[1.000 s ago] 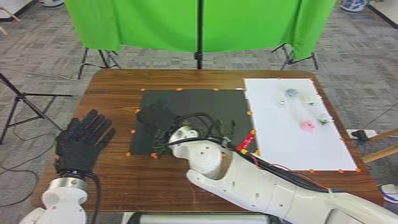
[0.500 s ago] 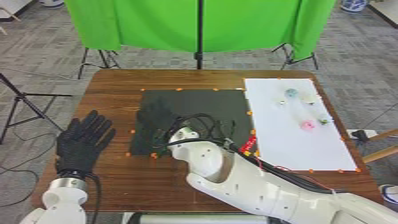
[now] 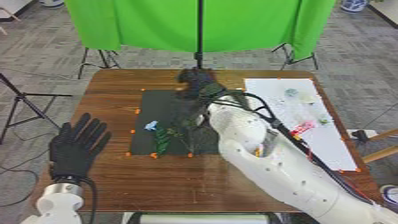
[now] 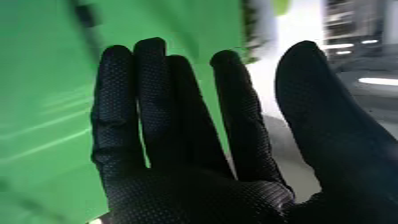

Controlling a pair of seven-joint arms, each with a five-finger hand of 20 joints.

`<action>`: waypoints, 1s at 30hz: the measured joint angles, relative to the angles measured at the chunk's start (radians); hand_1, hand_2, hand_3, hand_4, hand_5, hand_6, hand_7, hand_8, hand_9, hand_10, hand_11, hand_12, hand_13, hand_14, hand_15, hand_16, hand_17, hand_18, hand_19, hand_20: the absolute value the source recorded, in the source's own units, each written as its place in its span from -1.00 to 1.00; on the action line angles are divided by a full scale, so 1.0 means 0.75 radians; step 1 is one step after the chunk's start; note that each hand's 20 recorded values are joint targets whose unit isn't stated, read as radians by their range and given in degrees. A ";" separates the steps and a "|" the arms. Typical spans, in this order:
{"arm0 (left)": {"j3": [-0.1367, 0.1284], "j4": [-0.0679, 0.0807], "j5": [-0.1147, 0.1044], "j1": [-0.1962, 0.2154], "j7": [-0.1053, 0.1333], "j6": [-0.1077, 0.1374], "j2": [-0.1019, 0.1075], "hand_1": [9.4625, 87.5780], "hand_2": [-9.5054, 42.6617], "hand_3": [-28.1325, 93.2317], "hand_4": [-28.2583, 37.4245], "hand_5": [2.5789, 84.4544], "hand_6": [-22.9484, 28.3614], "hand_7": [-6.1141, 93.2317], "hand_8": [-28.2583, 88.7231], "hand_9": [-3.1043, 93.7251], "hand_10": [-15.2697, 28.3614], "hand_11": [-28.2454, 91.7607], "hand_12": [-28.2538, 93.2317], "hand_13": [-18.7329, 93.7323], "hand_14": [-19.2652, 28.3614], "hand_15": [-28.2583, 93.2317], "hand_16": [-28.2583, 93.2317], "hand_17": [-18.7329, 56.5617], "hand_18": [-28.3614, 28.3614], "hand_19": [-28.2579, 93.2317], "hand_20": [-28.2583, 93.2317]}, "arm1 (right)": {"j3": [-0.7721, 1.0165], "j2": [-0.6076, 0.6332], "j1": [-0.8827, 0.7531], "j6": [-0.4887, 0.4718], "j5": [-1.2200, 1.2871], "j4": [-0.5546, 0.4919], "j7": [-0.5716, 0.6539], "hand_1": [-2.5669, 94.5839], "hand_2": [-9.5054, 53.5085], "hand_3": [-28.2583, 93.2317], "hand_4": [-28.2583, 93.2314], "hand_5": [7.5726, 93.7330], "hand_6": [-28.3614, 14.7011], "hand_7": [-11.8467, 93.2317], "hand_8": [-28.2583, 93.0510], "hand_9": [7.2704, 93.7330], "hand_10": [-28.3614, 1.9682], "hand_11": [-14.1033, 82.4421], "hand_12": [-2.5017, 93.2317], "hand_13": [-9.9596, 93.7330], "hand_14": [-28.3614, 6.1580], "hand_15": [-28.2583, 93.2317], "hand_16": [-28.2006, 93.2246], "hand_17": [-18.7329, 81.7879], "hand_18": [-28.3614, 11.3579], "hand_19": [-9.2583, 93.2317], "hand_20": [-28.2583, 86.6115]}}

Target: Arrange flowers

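Far across the black mat (image 3: 200,145) the right hand (image 3: 196,82) has moved, and where it was over the mat's left half half a second ago, it is now seen against the far edge of the worktop (image 3: 111,190); the left hand (image 3: 76,150) has shifted slightly toward the near edge. With the right arm out of the way, a blue flower (image 3: 151,125) has come into sight on the mat, its head by the left edge and its leafy green stem (image 3: 162,139) running toward the near left corner. It lies well apart from the right hand, on the near side of it and a little to its left. In the right wrist view that hand is wide, fingers straight up, thumb spread away from them, and nothing held. The left hand is flat and wide too, beside the mat's left edge and apart from the flower. On the white sheet (image 3: 330,154) along the worktop's right edge lie more flowers: a pale blue one (image 3: 291,92) and a whitish one (image 3: 310,99) near the far edge, and a pink one (image 3: 308,123) about midway down, beside a green sprig (image 3: 323,121) at the right edge. Behind the worktop hangs a green cloth (image 3: 151,30).
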 measured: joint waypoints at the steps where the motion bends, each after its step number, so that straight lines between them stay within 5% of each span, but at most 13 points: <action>1: -0.005 0.000 0.000 0.002 0.001 -0.002 -0.002 -0.57 -0.07 0.68 -1.00 0.03 0.15 -0.54 -0.68 -0.07 0.38 -0.10 -0.33 -0.09 0.39 0.12 -0.63 -0.60 0.50 0.02 -0.32 | 0.035 0.021 -0.007 -0.013 0.013 -0.011 0.023 -0.17 -0.86 0.75 -0.97 0.04 0.00 -0.53 -0.71 0.00 -0.51 -0.47 -0.63 -0.02 -0.48 0.22 -0.34 -0.23 -0.81 0.51 -0.13; 14: -0.040 -0.011 0.002 0.037 0.038 -0.009 -0.004 -0.54 -0.11 0.68 -1.00 0.04 0.16 -0.55 -0.68 -0.09 0.37 -0.12 -0.33 -0.09 0.39 0.11 -0.63 -0.60 0.50 0.02 -0.31 | 0.370 0.419 -0.227 -0.099 0.111 -0.214 0.188 -0.18 -0.82 0.74 -0.96 0.00 -0.01 -0.54 -0.70 -0.04 -0.54 -0.49 -0.62 -0.03 -0.49 0.18 -0.35 -0.24 -0.79 0.46 -0.15; 30: -0.049 -0.022 0.005 0.052 0.052 0.010 -0.007 -0.36 -0.33 0.69 -1.00 -0.01 0.16 -0.52 -0.69 -0.10 0.36 -0.08 -0.32 -0.09 0.38 0.15 -0.63 -0.59 0.50 0.03 -0.31 | 0.760 0.639 -0.663 -0.329 0.164 -0.225 0.295 -0.21 -0.75 0.72 -0.95 -0.11 -0.02 -0.55 -0.69 -0.11 -0.54 -0.50 -0.62 -0.06 -0.49 0.16 -0.36 -0.25 -0.78 0.46 -0.16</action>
